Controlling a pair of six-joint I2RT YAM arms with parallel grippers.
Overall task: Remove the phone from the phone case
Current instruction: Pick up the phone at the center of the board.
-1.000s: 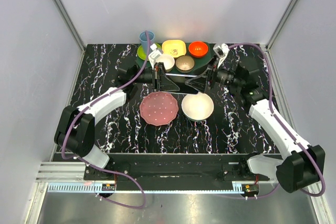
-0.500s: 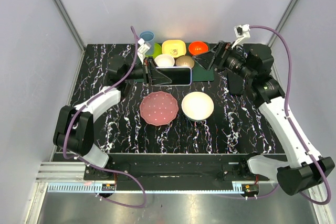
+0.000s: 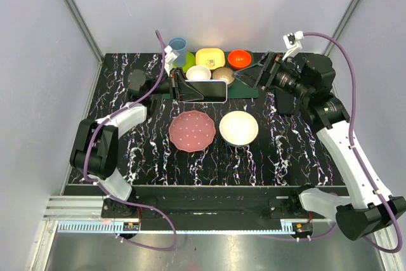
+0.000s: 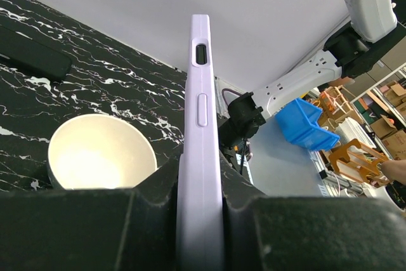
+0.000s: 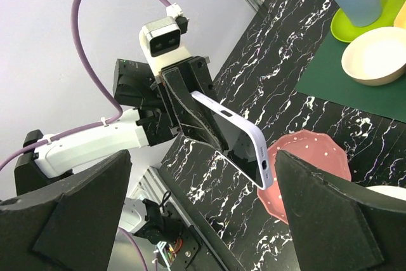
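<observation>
The phone (image 3: 208, 91), black with a dark glossy screen, sits inside the pale lavender phone case (image 3: 225, 92). My left gripper (image 3: 189, 89) is shut on one end of the case and holds it in the air above the pink plate, level and on its long edge. The left wrist view shows the case's lavender side (image 4: 202, 112) clamped between my left gripper's (image 4: 202, 185) fingers. My right gripper (image 3: 248, 75) is open and empty, to the right of the phone and apart from it. The right wrist view shows the phone's screen (image 5: 238, 139) and the case rim (image 5: 264, 164) between the wide-spread fingers of my right gripper (image 5: 203, 157).
A pink plate (image 3: 192, 130) and a white bowl (image 3: 238, 127) lie mid-table. At the back, a green mat (image 3: 250, 90) carries a blue cup (image 3: 177, 45), a yellow dish (image 3: 210, 58), an orange bowl (image 3: 239, 59), a white bowl (image 3: 198, 73) and a tan bowl (image 3: 223, 75).
A second ago both grippers were at the phone. My right gripper has let go and drawn back up and to the right. My left gripper has carried the cased phone slightly toward the back.
</observation>
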